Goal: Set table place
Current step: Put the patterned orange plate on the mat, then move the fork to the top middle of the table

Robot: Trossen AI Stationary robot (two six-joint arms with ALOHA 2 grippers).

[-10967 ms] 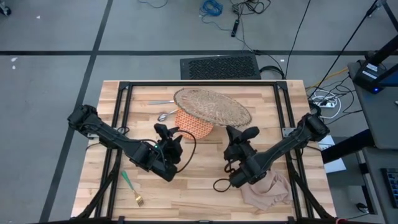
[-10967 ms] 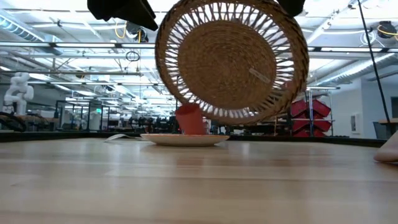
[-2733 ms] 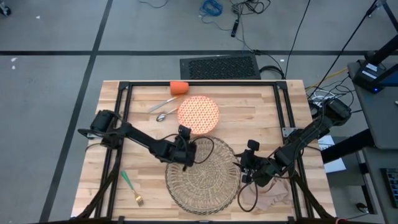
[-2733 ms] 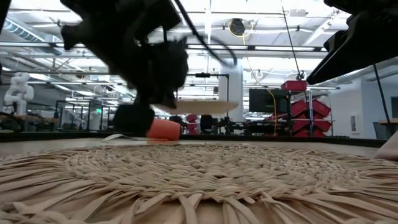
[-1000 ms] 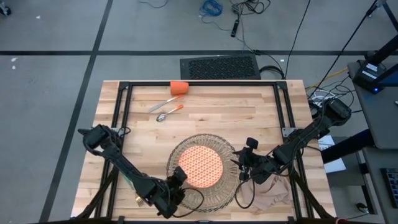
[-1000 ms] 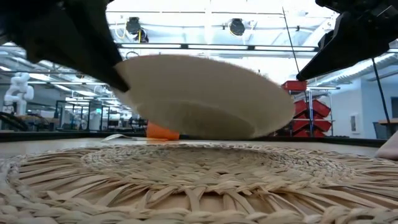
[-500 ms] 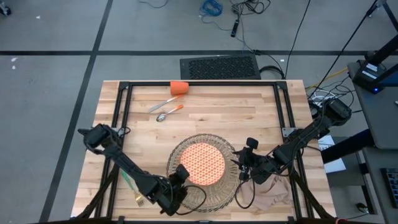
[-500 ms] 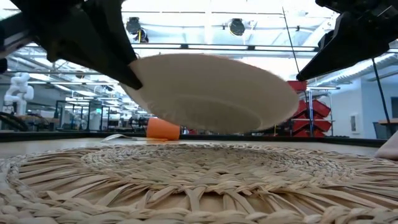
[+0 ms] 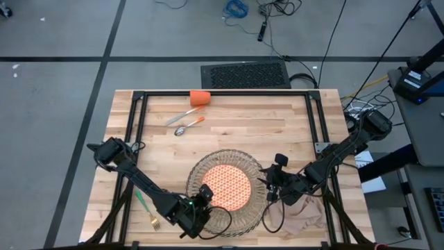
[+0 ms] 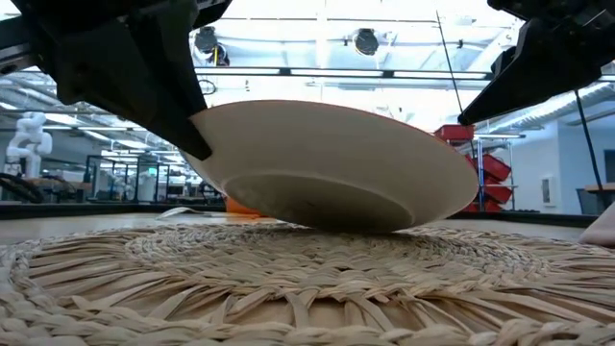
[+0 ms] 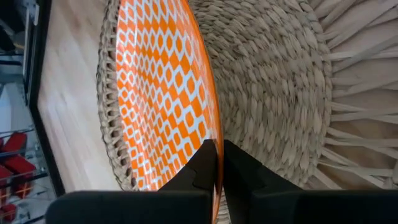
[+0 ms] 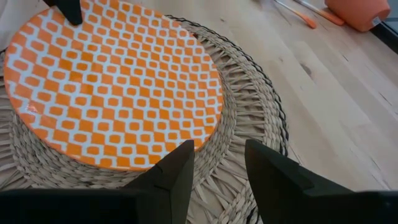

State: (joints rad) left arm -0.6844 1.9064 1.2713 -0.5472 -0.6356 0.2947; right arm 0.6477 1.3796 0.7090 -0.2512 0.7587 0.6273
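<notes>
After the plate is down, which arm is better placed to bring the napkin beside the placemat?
Probably the right. The right gripper, fingers open and empty, hovers at the placemat's edge, close to the napkin. The left gripper is shut on the plate's rim.

Bare table (image 9: 277, 132) mid-width – cup (image 9: 200, 98), knife (image 9: 180, 116), spoon (image 9: 189, 126) at far-left edge
</notes>
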